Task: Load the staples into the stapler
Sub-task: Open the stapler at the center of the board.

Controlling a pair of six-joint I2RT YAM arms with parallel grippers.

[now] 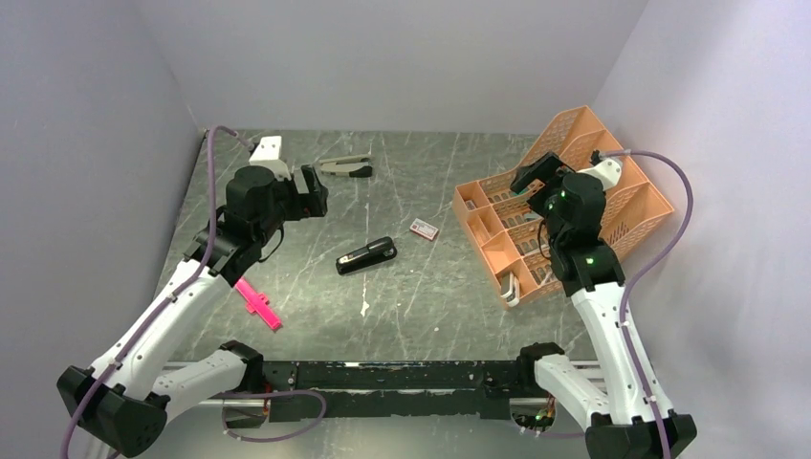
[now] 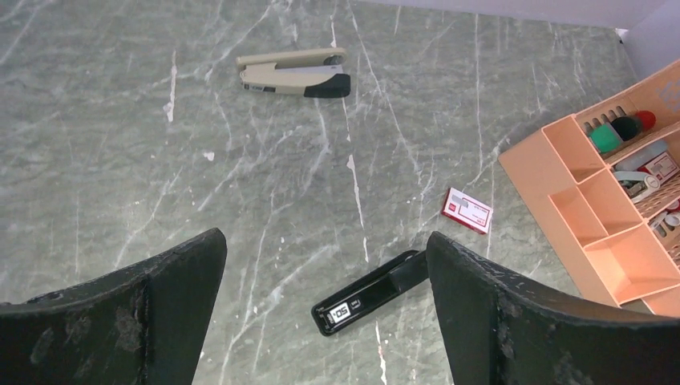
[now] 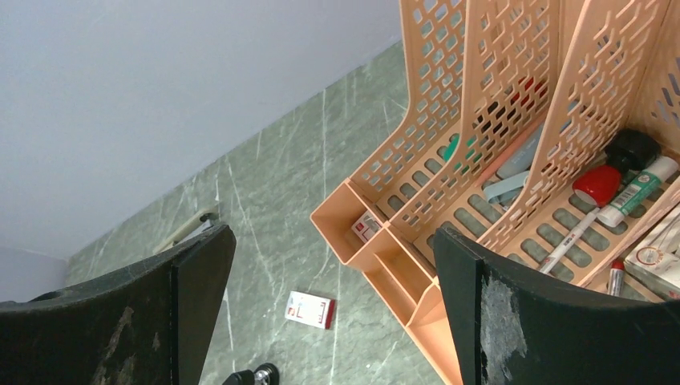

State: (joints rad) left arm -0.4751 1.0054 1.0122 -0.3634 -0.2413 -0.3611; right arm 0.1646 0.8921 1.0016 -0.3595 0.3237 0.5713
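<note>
- L gripper: its fingers fill the bottom of the L wrist view. Jaws spread wide, nothing btwn them. It hangs above the table, left of centre.
- R gripper: also wide apart & empty, up over the orange tray at right.
- Stapler: mid-table, lying flat on a diagonal, looks closed. In the L wrist view it sits low btwn the fingers, one end hidden behind a finger.
- Staple box: red/white, flat on the table. Near the stapler's far-right end but not touching, btwn stapler & tray. No loose strips visible.
- Step, my read: nothing picked up yet, so this is the first reach. L is best placed for the stapler, R for the box.
- To do it well: turn the L wrist so the jaws cross the stapler's narrow width. Come straight down & close near mid-body so it doesn't pivot. The glossy shell prob slides on smooth stone if one finger touches first.
- Box is low & thin, so R needs its fingertips at table level.
- Around: grey stapler at far left, well apart, wrong one. Pink piece by the L forearm, off the path.
- In the way: the tray rim is near the box, so R must lift clear of the tray walls first. L's way down to the stapler looks free.
</note>
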